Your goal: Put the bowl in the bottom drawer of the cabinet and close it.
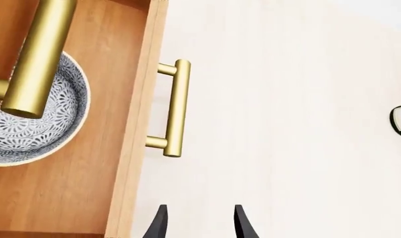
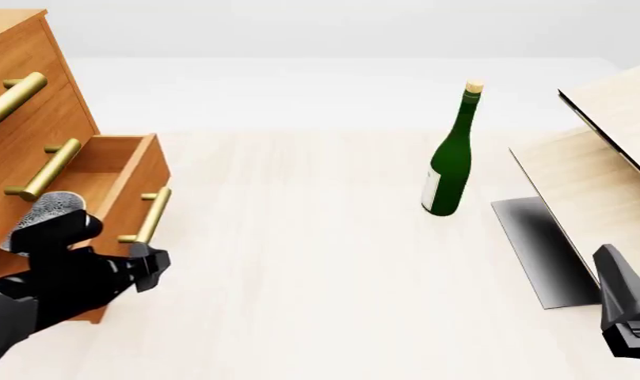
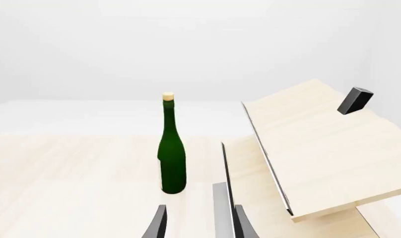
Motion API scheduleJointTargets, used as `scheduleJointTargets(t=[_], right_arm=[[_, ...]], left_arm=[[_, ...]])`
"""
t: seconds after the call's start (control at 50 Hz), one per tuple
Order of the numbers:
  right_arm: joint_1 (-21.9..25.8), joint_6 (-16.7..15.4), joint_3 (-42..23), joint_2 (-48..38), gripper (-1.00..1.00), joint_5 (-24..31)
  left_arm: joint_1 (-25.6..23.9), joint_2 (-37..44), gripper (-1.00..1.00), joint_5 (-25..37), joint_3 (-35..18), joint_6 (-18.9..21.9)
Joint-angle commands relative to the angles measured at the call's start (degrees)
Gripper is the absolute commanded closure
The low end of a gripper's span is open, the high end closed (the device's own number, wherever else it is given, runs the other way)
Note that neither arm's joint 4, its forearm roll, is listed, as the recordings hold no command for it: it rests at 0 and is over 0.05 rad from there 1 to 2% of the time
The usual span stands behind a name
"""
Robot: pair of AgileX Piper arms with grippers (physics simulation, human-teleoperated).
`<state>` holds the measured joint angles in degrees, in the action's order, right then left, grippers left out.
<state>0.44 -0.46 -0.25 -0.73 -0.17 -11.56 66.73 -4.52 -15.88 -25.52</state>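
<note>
At far left, the cabinet (image 2: 29,119) stands with its bottom drawer (image 2: 120,178) pulled out; the speckled bowl (image 1: 38,124) sits inside it. The left gripper (image 1: 199,223) hovers just outside the drawer's handle (image 1: 174,106), fingers apart, holding nothing. A green bottle (image 2: 450,154) stands mid-table. The right gripper (image 3: 199,223), seemingly empty, is parted beside pale boards (image 3: 319,148).
</note>
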Motion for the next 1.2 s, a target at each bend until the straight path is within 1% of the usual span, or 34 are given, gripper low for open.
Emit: scheduleJointTargets(t=[0.02, 0.38, 0.6, 1.2], right_arm=[[0.0, 0.0, 0.0, 0.0, -1.00, 0.0], [0.0, 0.0, 0.0, 0.0, -1.00, 0.0], [0.0, 0.0, 0.0, 0.0, -1.00, 0.0], [0.0, 0.0, 0.0, 0.0, -1.00, 0.0]], left_arm=[[2.9, -0.2, -1.00, 0.3, 0.4, 1.6], [7.4, -0.9, -1.00, 0.8, 0.8, 4.4], [10.7, 0.7, -1.00, -0.5, 1.4, 5.9], [16.6, 1.5, -1.00, -1.6, 2.8, 8.9]])
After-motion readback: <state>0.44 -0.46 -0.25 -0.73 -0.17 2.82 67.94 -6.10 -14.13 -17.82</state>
